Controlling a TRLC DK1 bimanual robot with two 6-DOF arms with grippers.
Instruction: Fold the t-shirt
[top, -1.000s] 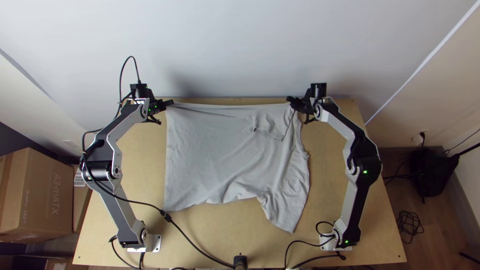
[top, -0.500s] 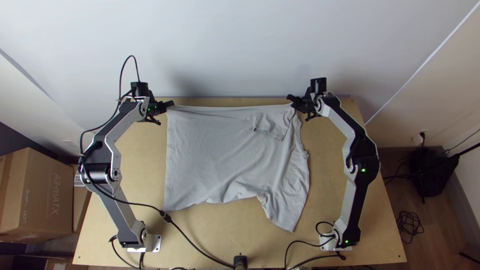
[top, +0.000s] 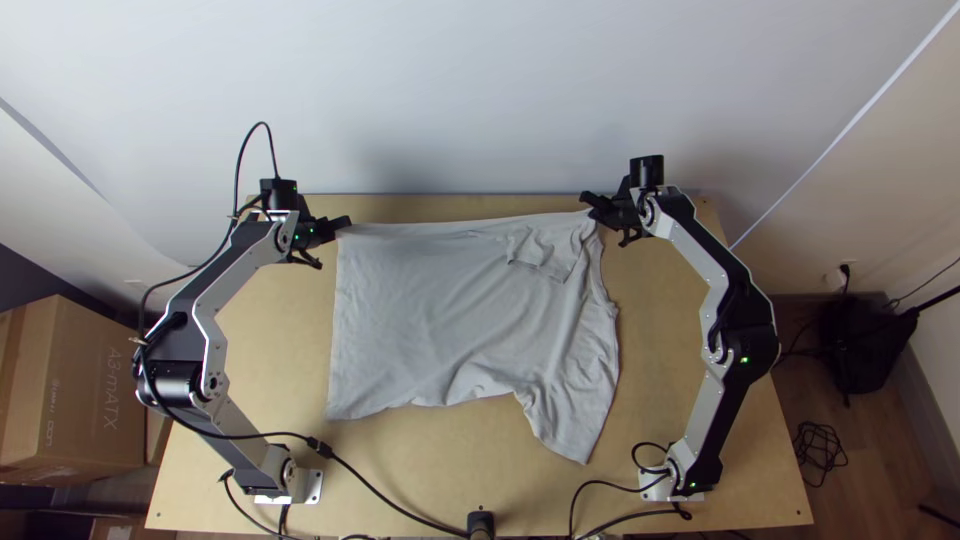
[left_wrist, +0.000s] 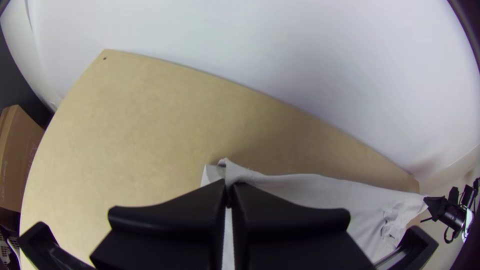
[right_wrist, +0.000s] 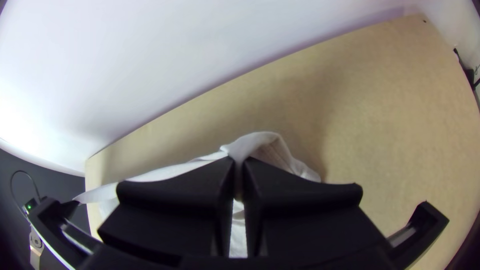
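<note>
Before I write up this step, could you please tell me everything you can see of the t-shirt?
The t-shirt is pale grey, soft-looking cloth, mostly flat on the wooden table, its far edge drawn between the left claw and the right claw, each pinching one end. Wrinkles gather near the right claw; a sleeve-like flap points toward the table's near edge.

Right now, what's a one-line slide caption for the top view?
Grey t-shirt on wooden table, far edge held by left gripper and right gripper.
</note>
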